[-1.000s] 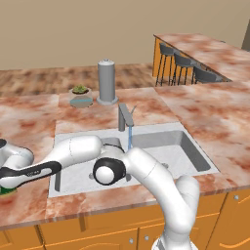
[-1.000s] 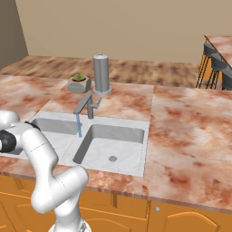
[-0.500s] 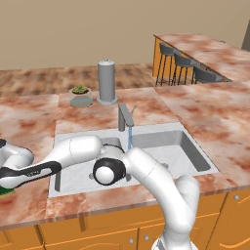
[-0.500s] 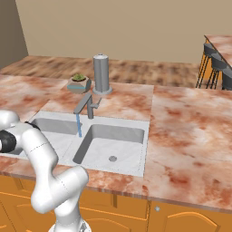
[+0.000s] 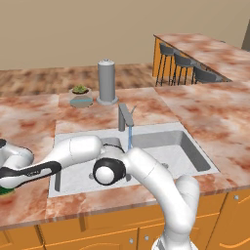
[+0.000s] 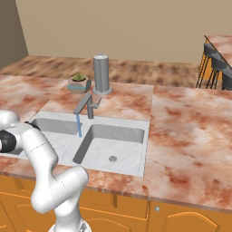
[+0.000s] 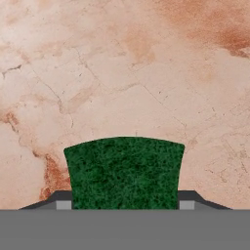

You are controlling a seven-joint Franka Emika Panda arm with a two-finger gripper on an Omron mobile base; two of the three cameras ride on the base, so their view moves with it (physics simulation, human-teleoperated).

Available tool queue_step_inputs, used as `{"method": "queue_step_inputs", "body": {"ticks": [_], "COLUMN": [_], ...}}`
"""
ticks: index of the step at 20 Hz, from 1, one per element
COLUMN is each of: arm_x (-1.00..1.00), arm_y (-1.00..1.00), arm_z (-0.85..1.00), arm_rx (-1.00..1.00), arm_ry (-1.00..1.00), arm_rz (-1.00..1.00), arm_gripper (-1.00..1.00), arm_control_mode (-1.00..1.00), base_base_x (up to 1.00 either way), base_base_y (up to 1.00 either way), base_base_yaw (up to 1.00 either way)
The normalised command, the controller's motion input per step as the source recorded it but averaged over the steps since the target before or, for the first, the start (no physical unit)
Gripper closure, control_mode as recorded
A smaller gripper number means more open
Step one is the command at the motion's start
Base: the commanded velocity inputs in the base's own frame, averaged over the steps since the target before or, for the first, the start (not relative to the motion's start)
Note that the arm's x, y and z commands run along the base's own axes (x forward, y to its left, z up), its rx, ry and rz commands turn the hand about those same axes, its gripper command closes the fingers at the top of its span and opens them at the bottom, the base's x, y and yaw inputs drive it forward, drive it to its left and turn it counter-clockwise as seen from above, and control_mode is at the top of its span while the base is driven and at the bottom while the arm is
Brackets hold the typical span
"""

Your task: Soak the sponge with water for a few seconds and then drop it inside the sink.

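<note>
The sponge [image 7: 124, 171] shows its dark green scouring face flat on the marble counter, far left of the sink [image 5: 197, 149]. In the left base view the sponge [image 5: 7, 192] peeks out at the left edge under my hand. My gripper [image 7: 124, 205] straddles it from above. Both fingertips [image 7: 63, 204] press against its two sides, so the gripper is shut on it. A thin blue stream of water [image 5: 130, 139] runs from the faucet [image 5: 124, 116] into the sink. From the other side, the water [image 6: 79, 125] falls near the divider between the two basins.
A grey cylinder [image 5: 107, 81] and a small potted plant [image 5: 81, 95] stand on the counter behind the sink [image 6: 146, 136]. My arm stretches across the left basin. Bar stools [image 5: 184, 64] line a far counter at the right.
</note>
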Motion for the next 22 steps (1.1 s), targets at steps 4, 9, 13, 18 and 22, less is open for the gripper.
{"method": "queue_step_inputs", "body": {"ticks": [4, 9, 13, 18, 22], "arm_x": [-0.01, -0.08, -0.16, -0.55, -0.77], "arm_y": [-0.15, -0.68, -0.84, -0.99, -0.97], "arm_z": [0.14, 0.69, 0.81, 0.61, 0.35], "arm_rx": [0.00, 0.01, 0.06, 0.12, 0.16], "arm_ry": [-0.08, -0.07, -0.07, -0.04, -0.06], "arm_rz": [0.00, 0.00, 0.00, 0.00, 0.00], "arm_gripper": [1.00, 1.00, 1.00, 1.00, 1.00], "arm_control_mode": [-1.00, -1.00, -1.00, -1.00, -1.00], "base_base_x": [0.00, 0.00, 0.00, 0.00, 0.00], "base_base_y": [0.00, 0.00, 0.00, 0.00, 0.00], "base_base_yaw": [0.00, 0.00, 0.00, 0.00, 0.00]}}
